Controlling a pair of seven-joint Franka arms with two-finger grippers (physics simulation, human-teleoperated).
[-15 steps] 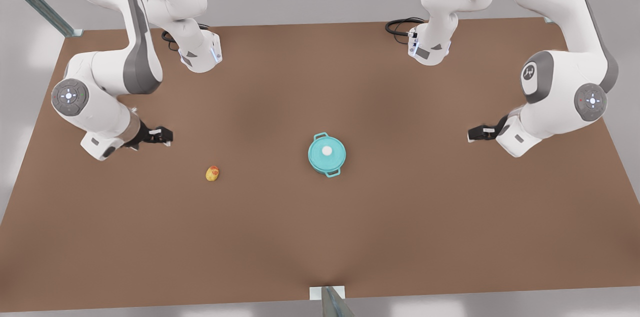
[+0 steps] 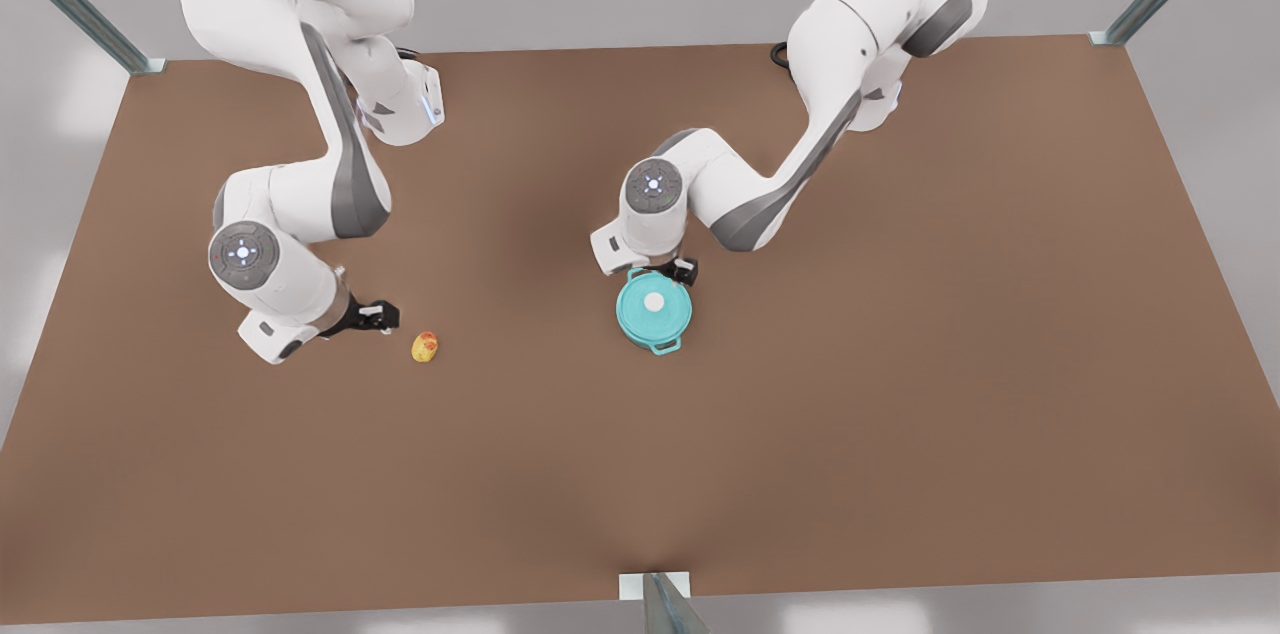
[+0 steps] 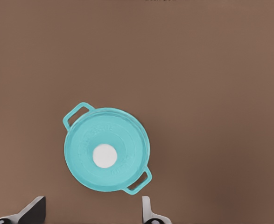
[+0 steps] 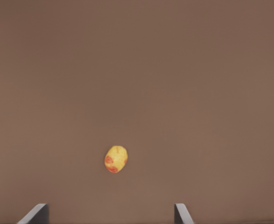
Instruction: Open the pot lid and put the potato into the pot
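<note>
The teal pot (image 2: 668,345) with two loop handles stands mid-table, and the pot lid (image 2: 640,314) with its white knob lies flat on it. My left gripper (image 2: 668,269) hovers open just beyond the pot's far rim. In the left wrist view the pot lid (image 3: 125,137) covers the pot (image 3: 76,114), and the left gripper (image 3: 92,212) has its fingers spread wide. The yellow, red-blotched potato (image 2: 425,346) lies on the table toward the front view's left. My right gripper (image 2: 385,316) is open a short way from it. In the right wrist view the potato (image 4: 115,159) lies ahead of the right gripper (image 4: 109,213).
The brown table (image 2: 900,364) stretches wide around both objects. Metal frame posts stand at the far corners (image 2: 1150,9) and at the near edge (image 2: 660,599). Both arm bases sit along the far edge.
Both arms swung inward. The left gripper moved from the front view's right side to just over the pot. The right gripper dropped closer to the potato. The pot, lid and potato stayed put.
</note>
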